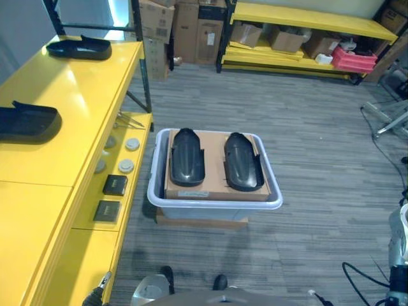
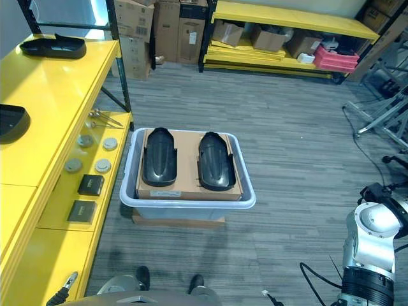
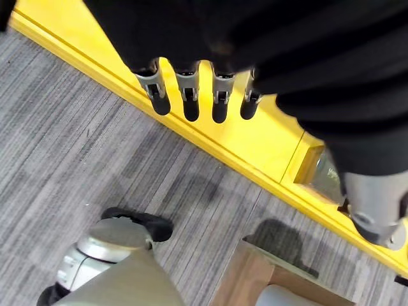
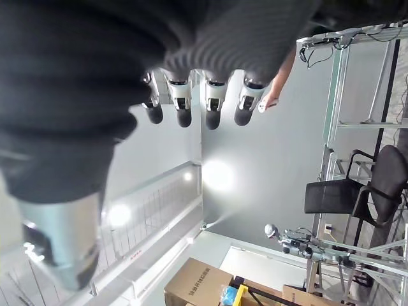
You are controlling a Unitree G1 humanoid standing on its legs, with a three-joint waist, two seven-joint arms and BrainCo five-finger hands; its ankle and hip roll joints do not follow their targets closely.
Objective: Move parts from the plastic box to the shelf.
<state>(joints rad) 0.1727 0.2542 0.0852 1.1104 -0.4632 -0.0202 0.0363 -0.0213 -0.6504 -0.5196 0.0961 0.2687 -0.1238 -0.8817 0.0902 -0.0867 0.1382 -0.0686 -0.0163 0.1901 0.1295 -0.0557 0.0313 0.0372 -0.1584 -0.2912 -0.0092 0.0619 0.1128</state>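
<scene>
- The left hand (image 3: 191, 95) hangs over the yellow edge of the shelf (image 1: 38, 185) and the grey carpet, its fingers straight and side by side, holding nothing.
- The right hand (image 4: 191, 102) has its fingers relaxed and apart, with nothing in them; past them are a pale wall, a black chair (image 4: 357, 191) and cardboard cartons.
- Nearest on the shelf's lower level lie two flat dark square pads (image 1: 111, 197), and beyond them a few grey round discs (image 1: 127, 156) and some thin metal tools.
- Just beside the shelf, on the floor, stands the plastic box (image 1: 215, 199), a pale grey-white tub with a rounded rim, resting on a flat brown board.
- A brown cardboard (image 1: 217, 185) carton lies inside the box, and on it the two parts (image 1: 187, 156) rest side by side, apart from each other.
- Each part is a glossy black moulded shell, long and narrow with rounded ends, lying lengthwise away from the robot.
- On the shelf's upper surface lies another black part (image 1: 29, 121), and well beyond it, at the far end, one more (image 1: 80, 46).
- Far off stand stacked cardboard cartons (image 1: 185, 29) and a second yellow rack (image 1: 306, 32) carrying boxes and a red tray (image 1: 352, 60).
</scene>
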